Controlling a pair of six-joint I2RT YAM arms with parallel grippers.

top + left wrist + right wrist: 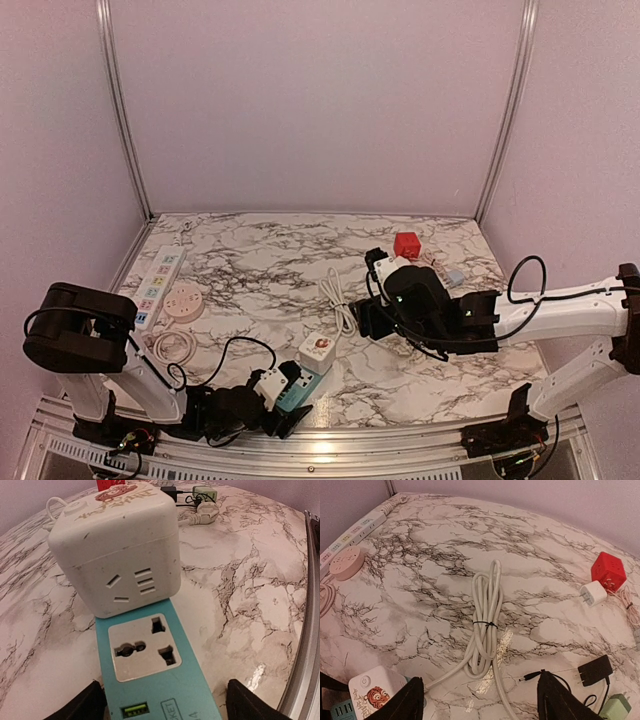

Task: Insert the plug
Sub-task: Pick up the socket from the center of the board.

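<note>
1. Plug (594,593), white and two-pinned, lies on the worktop (420,570) just beside the red cube (608,571).
2. We see the left end effector (162,690) with jaws apart, straddling the teal strip (150,655); the white cube (115,545) sits at the strip's far end.
3. The right end effector (480,677) hangs with jaws apart above the coiled cable (485,620), holding nothing.

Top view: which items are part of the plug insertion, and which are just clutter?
Job, likely:
teal strip
white cube socket
coiled white cord
left claw, astride the strip

Clutter:
red cube
white charger
black adapter
green adapter
pink round socket
long white strip
</note>
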